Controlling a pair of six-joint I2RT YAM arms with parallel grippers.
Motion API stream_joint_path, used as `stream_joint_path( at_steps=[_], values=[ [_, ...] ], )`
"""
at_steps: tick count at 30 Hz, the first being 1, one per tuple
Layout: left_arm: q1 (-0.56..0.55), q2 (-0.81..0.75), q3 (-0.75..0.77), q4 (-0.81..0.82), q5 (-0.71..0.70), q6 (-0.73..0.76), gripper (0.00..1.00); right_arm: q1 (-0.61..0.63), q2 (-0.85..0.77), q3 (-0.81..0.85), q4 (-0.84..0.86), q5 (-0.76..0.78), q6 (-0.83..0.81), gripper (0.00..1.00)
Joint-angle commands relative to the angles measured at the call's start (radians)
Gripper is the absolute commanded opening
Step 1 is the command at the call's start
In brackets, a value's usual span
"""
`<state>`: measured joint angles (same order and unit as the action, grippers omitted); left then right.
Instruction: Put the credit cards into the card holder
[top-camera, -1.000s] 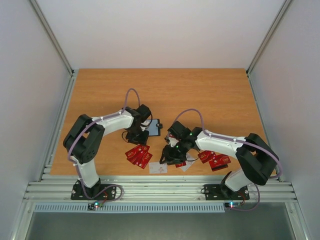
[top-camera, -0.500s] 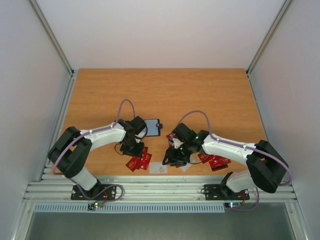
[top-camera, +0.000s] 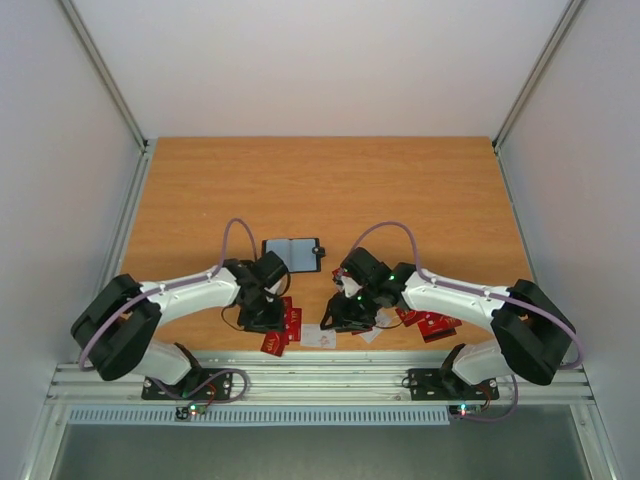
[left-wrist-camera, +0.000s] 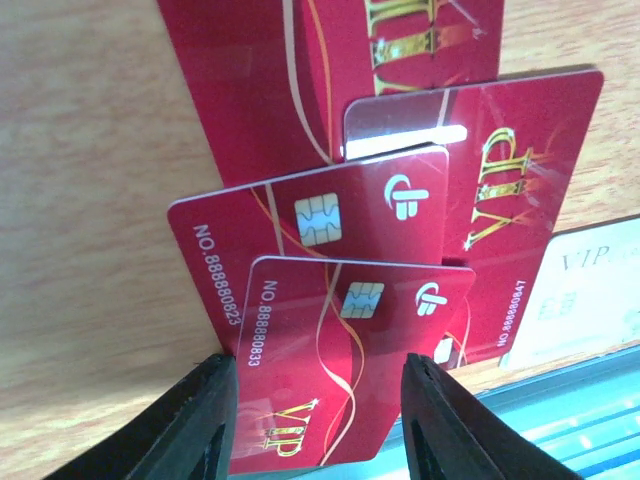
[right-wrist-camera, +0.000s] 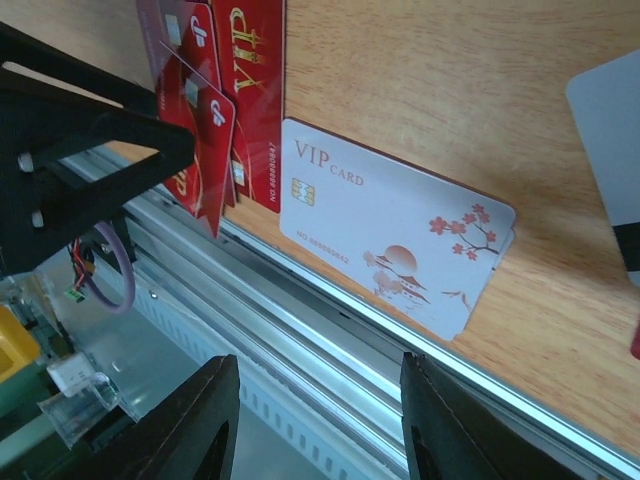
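Note:
The card holder (top-camera: 293, 254) lies open mid-table, black with a grey inside. Several red credit cards (top-camera: 281, 330) lie fanned near the front edge. My left gripper (top-camera: 262, 318) hangs low over them, open. In the left wrist view the nearest red card (left-wrist-camera: 350, 360) lies between my fingers (left-wrist-camera: 195, 425), overhanging the table edge; the right finger is at its right edge. A white VIP card (right-wrist-camera: 390, 235) sits at the front edge. My right gripper (right-wrist-camera: 320, 430) is open just past it over the table, nothing between its fingers. More red cards (top-camera: 430, 322) lie by the right arm.
The table's front edge and aluminium rail (right-wrist-camera: 330, 330) run just in front of both grippers. Another pale card (right-wrist-camera: 610, 140) lies to the right of the white one. The two grippers stand close together, with the left gripper's black body (right-wrist-camera: 80, 150) showing in the right wrist view.
My left arm has pulled back from the card holder toward the front edge and over the red cards, uncovering the holder. My right arm shifted only slightly.

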<state>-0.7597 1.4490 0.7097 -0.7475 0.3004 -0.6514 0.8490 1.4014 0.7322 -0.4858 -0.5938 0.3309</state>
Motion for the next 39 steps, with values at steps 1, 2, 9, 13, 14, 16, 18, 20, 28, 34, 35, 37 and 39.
stream_joint_path(
  at_steps=[1, 2, 9, 13, 14, 16, 18, 20, 28, 34, 35, 37, 39],
  values=[
    [-0.015, -0.037, -0.057, 0.069, 0.048, -0.120, 0.48, 0.019, -0.003, -0.029, 0.090, -0.011, 0.069, 0.46],
    [-0.016, -0.042, -0.058, 0.066, 0.046, -0.127, 0.48, 0.019, -0.006, -0.041, 0.112, -0.014, 0.088, 0.45],
    [-0.016, -0.114, -0.012, -0.046, -0.014, -0.154, 0.48, 0.069, 0.000, -0.127, 0.311, -0.003, 0.273, 0.46],
    [-0.013, -0.186, 0.054, -0.122, -0.054, -0.121, 0.49, 0.118, 0.031, -0.146, 0.404, 0.026, 0.368, 0.46],
    [-0.007, -0.194, 0.077, -0.142, -0.058, -0.108, 0.49, 0.126, 0.039, -0.149, 0.430, 0.032, 0.386, 0.46],
    [0.007, -0.191, 0.104, -0.169, -0.066, -0.074, 0.47, 0.145, 0.060, -0.151, 0.454, 0.047, 0.415, 0.46],
    [0.025, -0.176, 0.115, -0.181, -0.061, -0.035, 0.43, 0.163, 0.078, -0.151, 0.474, 0.063, 0.445, 0.46],
    [0.043, -0.159, 0.112, -0.170, -0.034, 0.001, 0.41, 0.185, 0.094, -0.153, 0.498, 0.087, 0.482, 0.46],
    [0.099, -0.076, 0.112, -0.132, 0.048, 0.113, 0.37, 0.318, 0.168, -0.132, 0.574, 0.218, 0.642, 0.47],
    [0.119, -0.003, 0.148, -0.113, 0.065, 0.200, 0.37, 0.381, 0.239, -0.108, 0.639, 0.302, 0.712, 0.49],
    [0.122, 0.015, 0.152, -0.108, 0.066, 0.210, 0.37, 0.388, 0.249, -0.105, 0.652, 0.314, 0.719, 0.49],
    [0.125, 0.041, 0.153, -0.098, 0.063, 0.237, 0.37, 0.400, 0.266, -0.093, 0.672, 0.335, 0.729, 0.49],
    [0.128, 0.062, 0.150, -0.085, 0.056, 0.256, 0.37, 0.410, 0.284, -0.079, 0.685, 0.356, 0.731, 0.49]
  ],
)
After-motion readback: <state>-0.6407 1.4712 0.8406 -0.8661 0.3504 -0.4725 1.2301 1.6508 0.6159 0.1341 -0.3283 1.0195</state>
